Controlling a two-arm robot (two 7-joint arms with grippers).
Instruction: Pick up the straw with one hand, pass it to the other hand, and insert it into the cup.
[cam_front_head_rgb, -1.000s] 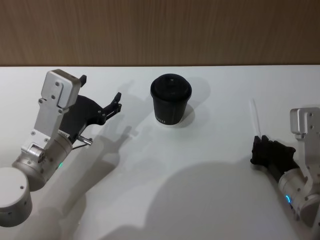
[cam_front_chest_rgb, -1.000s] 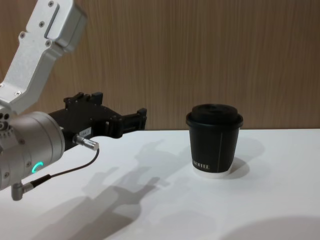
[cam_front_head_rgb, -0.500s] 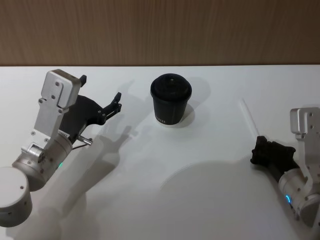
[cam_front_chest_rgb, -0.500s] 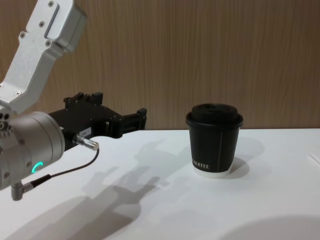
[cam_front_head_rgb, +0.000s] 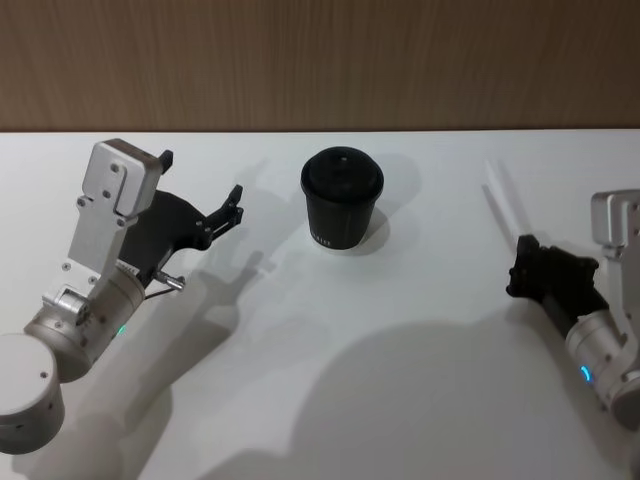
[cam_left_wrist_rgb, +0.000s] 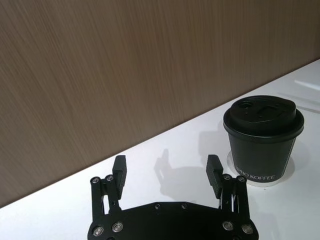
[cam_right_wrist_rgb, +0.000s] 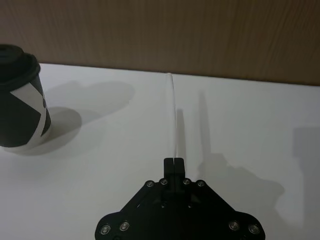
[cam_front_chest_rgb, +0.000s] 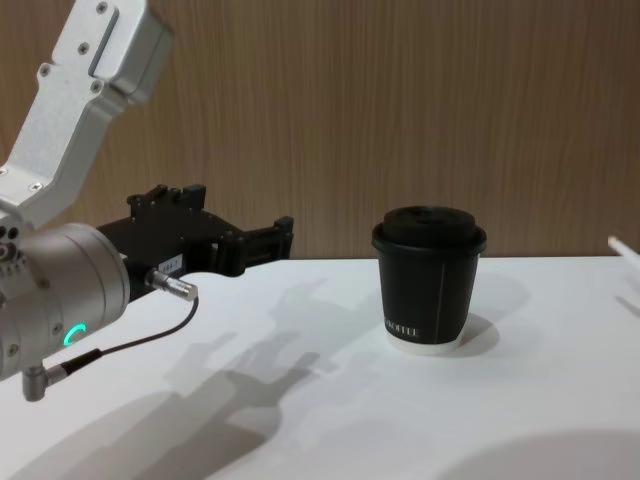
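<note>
- Since the right gripper (cam_right_wrist_rgb: 174, 161) has its fingers pressed together on one end of the straw (cam_right_wrist_rgb: 172, 115), the pickup looks done and the pass to the other hand is the step in hand.
- Nearest the robot, that gripper sits low on the right side of the white table (cam_front_head_rgb: 330, 350), well apart from the cup (cam_front_head_rgb: 341, 200).
- The white straw juts forward from its fingertips toward the back of the table, roughly straight. Its shadow falls to one side of it, so I judge it is lifted clear of the surface; in the chest view its free tip shows at the right edge, above the table line.
- On the left side, a little farther out, the left gripper (cam_left_wrist_rgb: 166, 162) hovers over the table with its two fingers spread wide and nothing between them, pointing toward the cup.
- Farther back, in the middle, the black paper coffee cup stands upright with its domed lid (cam_left_wrist_rgb: 262, 110) on. It lies between the two grippers and touches neither.
- Behind everything runs a wooden wall (cam_front_chest_rgb: 400, 100).
- The next move calls for bringing the two grippers together, probably in front of the cup, with the straw's free length offered across the left gripper's open gap.
- The left should clamp before the right lets go; a thin, light straw could slip or tilt if the release comes early.
</note>
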